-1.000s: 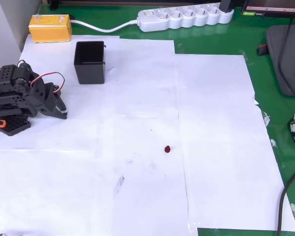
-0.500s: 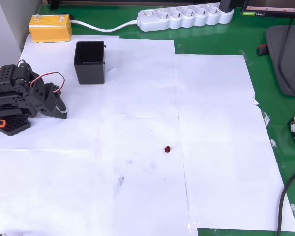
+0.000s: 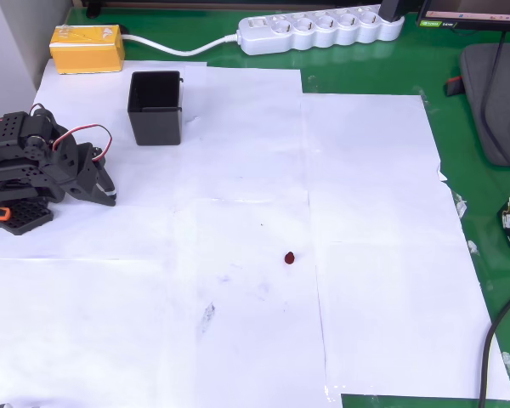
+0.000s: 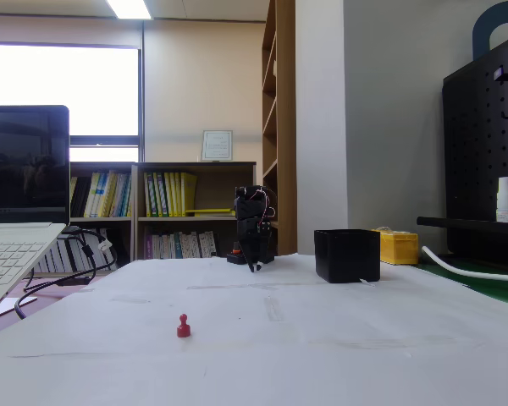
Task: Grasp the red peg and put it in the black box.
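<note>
The red peg (image 3: pixel 290 257) lies alone on the white paper near the table's middle; in the fixed view the red peg (image 4: pixel 183 326) stands upright in the foreground. The black box (image 3: pixel 155 107) sits open-topped at the upper left in the overhead view, and the black box (image 4: pixel 347 255) shows right of centre in the fixed view. My black arm is folded at the left edge, its gripper (image 3: pixel 109 194) pointing right, fingers together, holding nothing. In the fixed view the gripper (image 4: pixel 254 264) hangs low at the far end, well away from the peg and left of the box.
A yellow box (image 3: pixel 87 48) sits at the top left behind the black box. A white power strip (image 3: pixel 321 30) with its cable runs along the top edge. A laptop (image 4: pixel 21 211) stands at the left in the fixed view. Green mat (image 3: pixel 484 212) borders the paper.
</note>
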Available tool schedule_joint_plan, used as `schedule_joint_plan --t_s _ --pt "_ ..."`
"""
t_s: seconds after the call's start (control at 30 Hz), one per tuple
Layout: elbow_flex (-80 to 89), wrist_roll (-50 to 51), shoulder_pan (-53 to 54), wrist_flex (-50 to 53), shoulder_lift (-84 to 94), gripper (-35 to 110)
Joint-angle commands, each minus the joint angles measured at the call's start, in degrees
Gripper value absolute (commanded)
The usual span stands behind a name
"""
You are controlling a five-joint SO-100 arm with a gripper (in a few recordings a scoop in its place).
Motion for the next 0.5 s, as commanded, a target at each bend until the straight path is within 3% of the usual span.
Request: schedule_joint_plan --t_s 0.0,0.47 --pt "-4.7 -0.8 -0.2 5.1 -5.9 1" --pt "-4.7 -0.7 2.2 4.7 -6.0 0"
